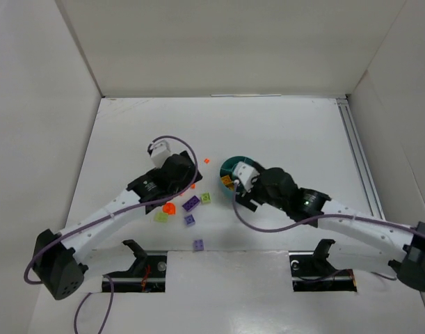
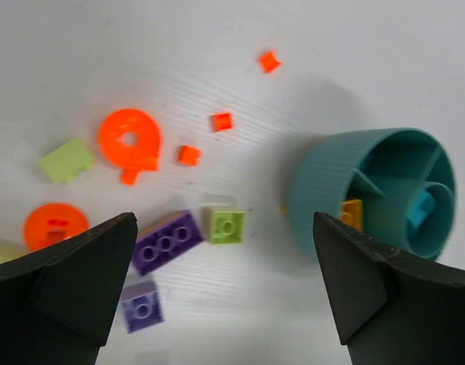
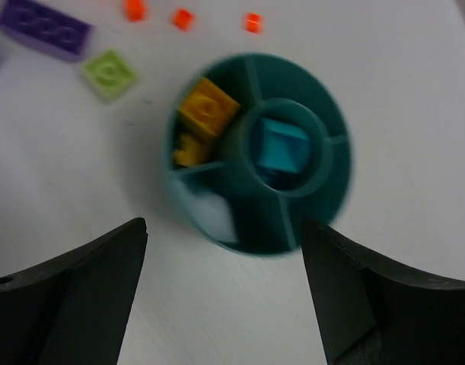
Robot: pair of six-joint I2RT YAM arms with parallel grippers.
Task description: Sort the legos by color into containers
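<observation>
**Left gripper** (image 2: 224,219). The two dark fingers (image 2: 80,277) stand spread wide, with nothing gripped between them, above the white table (image 2: 384,46). Below the gap lies a lime square brick (image 2: 228,226), and just beside it on the left is a purple three-stud brick (image 2: 167,242). A smaller purple brick (image 2: 143,308) sits nearer the left finger.

Farther out lie an orange ring piece (image 2: 129,137) and an orange round piece (image 2: 55,226). There are also four tiny orange bits (image 2: 222,121) and a pale lime plate (image 2: 66,160). All of these are loose on the table, left of the dish (image 2: 323,190). In the top view one purple piece (image 1: 198,244) lies apart, nearer the arm bases.

**Right gripper** (image 3: 223,224). The fingers (image 3: 87,285) are likewise parted wide and hold nothing. They hang over the near side of the round teal dish, which stands upright near the table's middle.

- The centre cup holds a teal brick (image 3: 281,148).
- The wedge section to its left holds two yellow bricks (image 3: 208,108).
- A pale blur in the near-left wedge cannot be identified.

**Markings.** A small white mark on the left arm's black housing (image 1: 148,186) is too small to read. A green light (image 1: 307,203) shows on the right arm.
</observation>
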